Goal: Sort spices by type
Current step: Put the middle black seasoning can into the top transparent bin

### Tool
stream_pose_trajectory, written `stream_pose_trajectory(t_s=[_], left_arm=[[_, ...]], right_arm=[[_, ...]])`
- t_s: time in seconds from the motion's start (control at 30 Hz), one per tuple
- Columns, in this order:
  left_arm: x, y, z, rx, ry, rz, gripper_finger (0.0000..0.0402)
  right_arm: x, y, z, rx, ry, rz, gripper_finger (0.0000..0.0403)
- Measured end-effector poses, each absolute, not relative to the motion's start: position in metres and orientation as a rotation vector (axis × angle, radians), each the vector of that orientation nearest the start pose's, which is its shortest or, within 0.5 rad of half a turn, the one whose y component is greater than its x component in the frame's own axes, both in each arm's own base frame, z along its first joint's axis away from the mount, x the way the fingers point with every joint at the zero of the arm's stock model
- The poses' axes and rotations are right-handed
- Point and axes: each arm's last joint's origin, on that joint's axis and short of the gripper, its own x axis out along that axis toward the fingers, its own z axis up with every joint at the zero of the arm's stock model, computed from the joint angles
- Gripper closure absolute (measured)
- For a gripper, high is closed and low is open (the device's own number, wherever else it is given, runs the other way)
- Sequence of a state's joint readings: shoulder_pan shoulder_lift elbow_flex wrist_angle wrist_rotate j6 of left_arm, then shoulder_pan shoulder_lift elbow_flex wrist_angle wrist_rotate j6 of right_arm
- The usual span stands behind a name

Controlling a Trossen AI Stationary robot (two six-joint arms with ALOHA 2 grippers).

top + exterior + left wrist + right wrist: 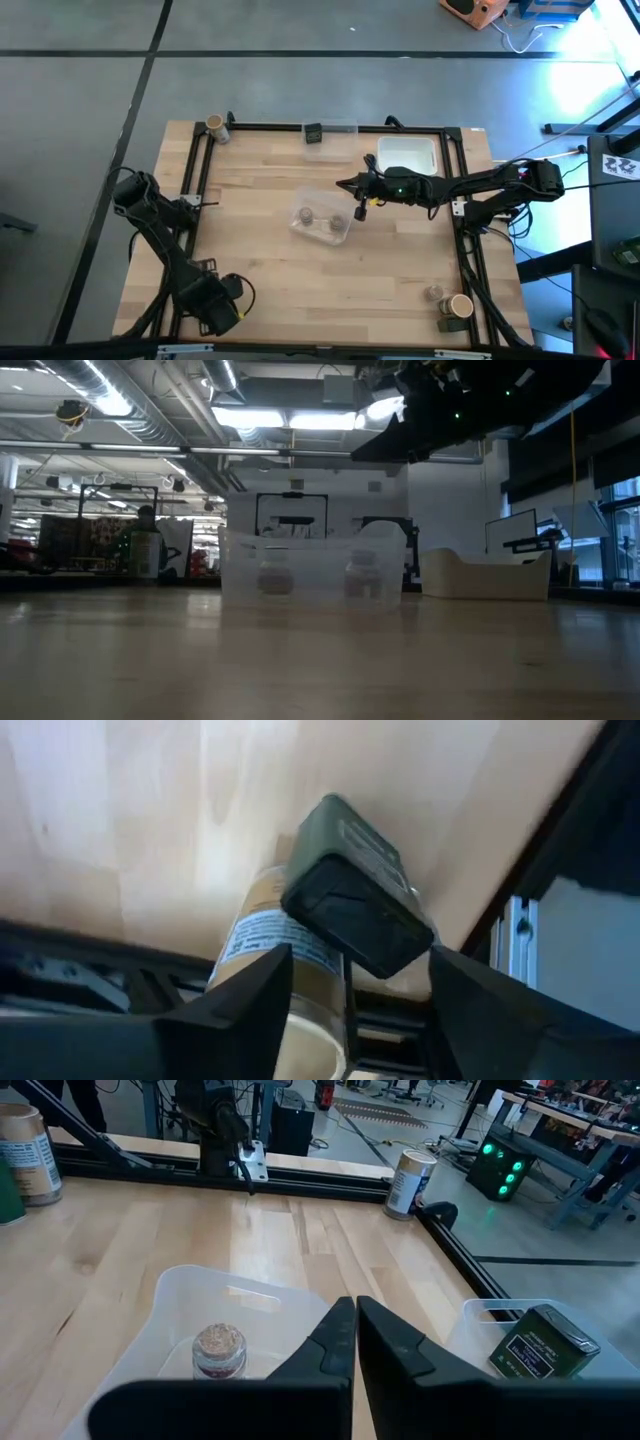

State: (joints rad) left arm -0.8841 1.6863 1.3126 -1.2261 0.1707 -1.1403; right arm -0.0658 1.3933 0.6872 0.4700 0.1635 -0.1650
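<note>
At the pale wooden worktop's (260, 260) centre, a clear plastic bin (322, 221) holds two small round grey-brown jars (306, 214); the right gripper (361, 208), jaws pressed shut and empty, hangs above its edge.

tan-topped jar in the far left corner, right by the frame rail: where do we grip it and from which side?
Grip the tan-topped jar across its round side wall, just under the lid, coming straight down from above. It stands upright, so a top-down pinch would probably work at any wrist angle. The black frame rail runs close beside it, so a sideways approach looks cramped.
</note>
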Motion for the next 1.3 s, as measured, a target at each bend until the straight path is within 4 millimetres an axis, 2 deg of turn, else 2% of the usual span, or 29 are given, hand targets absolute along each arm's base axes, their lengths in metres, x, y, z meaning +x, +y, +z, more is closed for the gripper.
stream_pose_trajectory(t_s=[0.27, 0.67, 0.9, 1.3], left_arm=[[0.186, -0.233, 0.236, -0.190, 1.712, 0.073, 0.0273], [0.187, -0.234, 0.236, -0.155, 1.678, 0.043, 0.0349], [0.181, -0.237, 0.222, -0.133, 1.683, 0.005, 0.0373], [0.182, -0.235, 0.221, -0.095, 1.645, 0.023, 0.0380]], right_arm=[[0.291, -0.024, 0.228, -0.175, 0.255, -0.209, 0.0386], [0.291, -0.024, 0.228, -0.176, 0.255, -0.209, 0.0386], [0.291, -0.024, 0.228, -0.176, 0.254, -0.209, 0.0386], [0.291, -0.024, 0.228, -0.176, 0.254, -0.209, 0.0386]])
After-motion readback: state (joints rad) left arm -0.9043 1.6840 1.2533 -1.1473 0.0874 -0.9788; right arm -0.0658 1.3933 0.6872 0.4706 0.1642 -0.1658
